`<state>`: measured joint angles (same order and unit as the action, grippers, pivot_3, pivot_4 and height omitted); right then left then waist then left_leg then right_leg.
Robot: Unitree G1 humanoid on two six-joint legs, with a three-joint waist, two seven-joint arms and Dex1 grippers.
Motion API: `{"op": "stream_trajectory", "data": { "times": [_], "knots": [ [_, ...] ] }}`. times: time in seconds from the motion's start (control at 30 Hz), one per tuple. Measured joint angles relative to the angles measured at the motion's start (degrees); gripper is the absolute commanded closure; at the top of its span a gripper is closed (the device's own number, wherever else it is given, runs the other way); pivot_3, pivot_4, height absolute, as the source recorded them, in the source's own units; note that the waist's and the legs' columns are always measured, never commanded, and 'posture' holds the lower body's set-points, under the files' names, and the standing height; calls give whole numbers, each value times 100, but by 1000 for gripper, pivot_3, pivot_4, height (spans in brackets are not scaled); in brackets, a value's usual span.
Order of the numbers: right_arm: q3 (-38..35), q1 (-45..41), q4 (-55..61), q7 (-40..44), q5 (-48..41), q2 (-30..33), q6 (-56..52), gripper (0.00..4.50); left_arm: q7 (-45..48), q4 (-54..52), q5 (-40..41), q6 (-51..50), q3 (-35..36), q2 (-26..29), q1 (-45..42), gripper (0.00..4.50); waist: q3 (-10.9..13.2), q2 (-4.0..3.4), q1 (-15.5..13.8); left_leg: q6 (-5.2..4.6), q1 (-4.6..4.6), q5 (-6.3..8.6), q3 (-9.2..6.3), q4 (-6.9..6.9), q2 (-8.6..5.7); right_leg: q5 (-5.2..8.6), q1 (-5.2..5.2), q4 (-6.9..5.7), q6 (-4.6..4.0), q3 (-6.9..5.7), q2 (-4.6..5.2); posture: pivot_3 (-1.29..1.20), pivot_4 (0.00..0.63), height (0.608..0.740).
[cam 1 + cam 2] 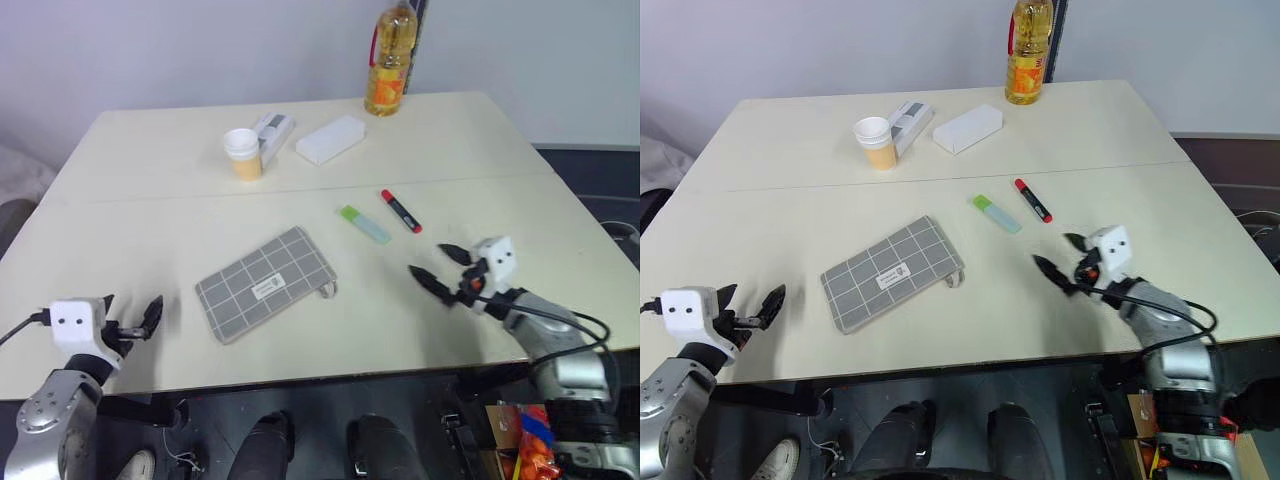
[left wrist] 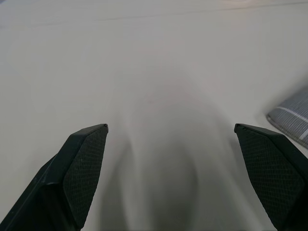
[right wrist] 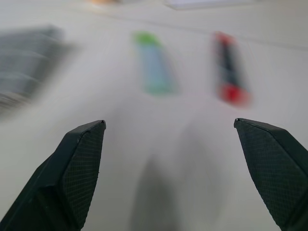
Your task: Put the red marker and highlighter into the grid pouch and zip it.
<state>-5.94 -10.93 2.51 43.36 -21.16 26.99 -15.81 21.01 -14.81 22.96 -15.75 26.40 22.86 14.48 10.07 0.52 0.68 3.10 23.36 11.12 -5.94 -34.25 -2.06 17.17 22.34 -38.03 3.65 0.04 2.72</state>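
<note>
I see the red marker (image 1: 400,210) flat on the table (image 1: 150,230), right of centre; long axis runs diagonal, far-left to near-right, red end toward the far side, black band mid-body; the highlighter (image 1: 364,224) lies just beside it on its left, apart, roughly parallel, green cap at the far-left end, pale body toward near-right; both loose on the tabletop, not touching. The grid pouch (image 1: 266,284) sits flat nearer the front edge, left of the pens, well apart from them; long axis tilted, near-left corner to far-right corner; white label on top, zipper pull at its right near corner; can't tell if zip is open or closed, can't see any contents.

R gripper (image 1: 441,268) hovers over the table near-right of the pens, fingers spread wide, holding nothing, aimed toward the pens; in the R wrist view both pens lie ahead between the fingertips (image 3: 79,163), blurred. L gripper (image 1: 746,306) at the near-left edge of the table, left of the pouch, fingers wide apart, empty; L wrist view shows bare tabletop between the pads (image 2: 84,163) and a pouch corner at one side.

Far side: paper cup (image 1: 242,153), contents not visible; a white box (image 1: 330,139); a smaller grey-white box (image 1: 272,130) touching the cup's side; oil bottle (image 1: 389,62) w/ yellow liquid at the far edge.
</note>
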Motion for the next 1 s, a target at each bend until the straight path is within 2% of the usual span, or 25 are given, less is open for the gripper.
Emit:
{"op": "stream_trajectory", "data": {
  "times": [0.23,0.4,0.53,0.67,0.83,1.0],
  "knots": [
    [1189,-470,752,-287,249,-493,-587,4459,164,7,-118,285,-134,-32,50,0,-1,2,-7,1,2,1,-4,0,-1,7,3,2,-13,-1,2,0,150,740],
    [1997,-909,621,-905,966,-1021,-956,4459,329,18,-197,416,-209,18,159,0,-1,3,-1,1,5,1,-5,4,-1,7,10,2,-14,0,2,0,150,740],
    [2432,-1070,302,-1270,1466,-1153,-1305,4459,506,17,-386,632,-252,177,366,0,-3,6,-7,1,6,1,-6,4,-2,8,10,4,-15,0,4,0,150,740],
    [2427,-1215,29,-1595,1605,-1401,-1579,4459,771,-27,-606,939,-306,399,562,0,-5,8,1,2,4,1,-7,5,-2,8,10,4,-19,0,3,0,150,740],
    [2279,-1265,-59,-1641,1550,-1565,-1737,4459,1365,-110,-1404,1842,-781,1121,815,0,-7,10,-5,2,4,1,-7,6,-2,20,9,4,-39,0,6,0,150,740],
    [2252,-1286,-79,-1642,1542,-1616,-1773,4459,1531,211,-2317,3004,-1491,1483,286,0,-7,10,-1,2,4,1,-7,9,-2,20,12,3,-39,-1,6,0,150,740]
  ]
}}
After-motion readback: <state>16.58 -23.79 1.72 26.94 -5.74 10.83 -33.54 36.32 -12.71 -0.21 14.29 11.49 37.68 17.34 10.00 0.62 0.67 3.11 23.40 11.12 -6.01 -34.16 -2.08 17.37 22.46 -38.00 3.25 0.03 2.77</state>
